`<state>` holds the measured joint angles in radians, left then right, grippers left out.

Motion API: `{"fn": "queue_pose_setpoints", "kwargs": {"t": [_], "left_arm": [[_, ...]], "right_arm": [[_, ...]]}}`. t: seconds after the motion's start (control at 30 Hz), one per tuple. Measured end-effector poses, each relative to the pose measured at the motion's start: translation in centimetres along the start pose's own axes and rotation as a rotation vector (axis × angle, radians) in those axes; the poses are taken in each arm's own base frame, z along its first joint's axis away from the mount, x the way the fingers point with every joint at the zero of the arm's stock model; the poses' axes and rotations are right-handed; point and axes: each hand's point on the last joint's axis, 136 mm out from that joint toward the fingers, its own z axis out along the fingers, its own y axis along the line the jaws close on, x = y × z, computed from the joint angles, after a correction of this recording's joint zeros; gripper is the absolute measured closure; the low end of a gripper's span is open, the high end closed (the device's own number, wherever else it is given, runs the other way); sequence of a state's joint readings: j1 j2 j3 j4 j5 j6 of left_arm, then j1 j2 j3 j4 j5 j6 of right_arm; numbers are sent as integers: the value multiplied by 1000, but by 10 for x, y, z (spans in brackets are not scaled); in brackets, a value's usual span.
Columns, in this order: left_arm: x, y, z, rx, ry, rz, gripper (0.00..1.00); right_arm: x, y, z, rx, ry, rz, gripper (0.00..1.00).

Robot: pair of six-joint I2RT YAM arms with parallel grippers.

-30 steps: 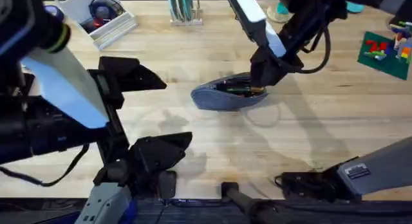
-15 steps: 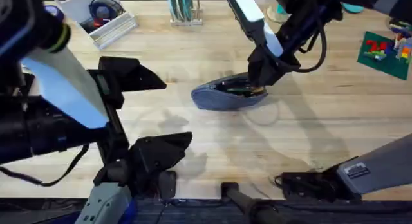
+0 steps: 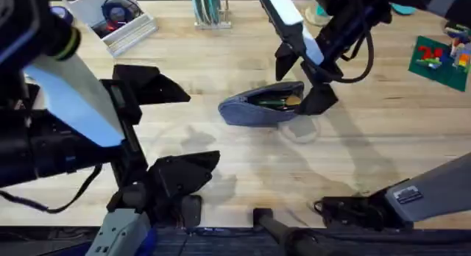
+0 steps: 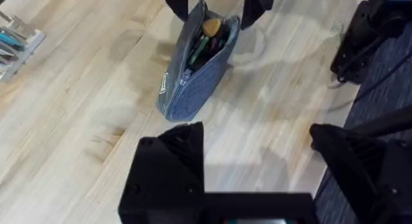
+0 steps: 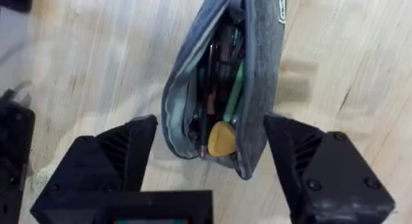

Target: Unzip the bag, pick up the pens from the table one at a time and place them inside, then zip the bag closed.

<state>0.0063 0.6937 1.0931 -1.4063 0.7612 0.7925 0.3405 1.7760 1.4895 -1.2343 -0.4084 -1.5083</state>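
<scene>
The grey-blue bag (image 3: 254, 109) lies on the table (image 3: 368, 138) near the middle, its zipper open along the top. Several pens (image 5: 222, 89) sit inside it, green and dark ones, with a yellow piece (image 5: 223, 140) at the near end. My right gripper (image 3: 302, 81) is open, its fingers standing either side of the bag's right end without touching it. In the right wrist view, the right gripper (image 5: 212, 161) hangs over the bag (image 5: 257, 69). My left gripper (image 3: 168, 129) hovers open, high above the table's left part, well away from the bag (image 4: 193, 76).
A white tray (image 3: 110, 20) with small items stands at the back left, and a plate rack (image 3: 210, 9) at the back middle. A green baseplate (image 3: 440, 59) with bricks lies at the right edge. Bare wood lies in front of the bag.
My right gripper was shut at the bag's right end and has now opened, its fingers spread to either side. The bag and left arm have not moved.
</scene>
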Motion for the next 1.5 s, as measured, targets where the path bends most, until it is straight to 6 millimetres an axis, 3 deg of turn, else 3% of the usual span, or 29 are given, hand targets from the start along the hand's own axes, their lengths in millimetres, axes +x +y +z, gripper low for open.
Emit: {"fn": "queue_pose_setpoints", "kwargs": {"t": [0.57,0.9,1.1,1.33,1.5], "left_arm": [[0,0,0,0,0,0,6],[0,0,0,0,0,0,6],[0,0,0,0,0,0,6],[0,0,0,0,0,0,6],[0,0,0,0,0,0,6]], "right_arm": [[-4,3,0,-11,-23,34,5],[-7,-4,-1,10,-38,367,4],[-16,-19,-20,64,-61,557,4],[-33,-39,-50,153,-115,607,4],[-39,-22,-50,75,-127,675,4]]}}
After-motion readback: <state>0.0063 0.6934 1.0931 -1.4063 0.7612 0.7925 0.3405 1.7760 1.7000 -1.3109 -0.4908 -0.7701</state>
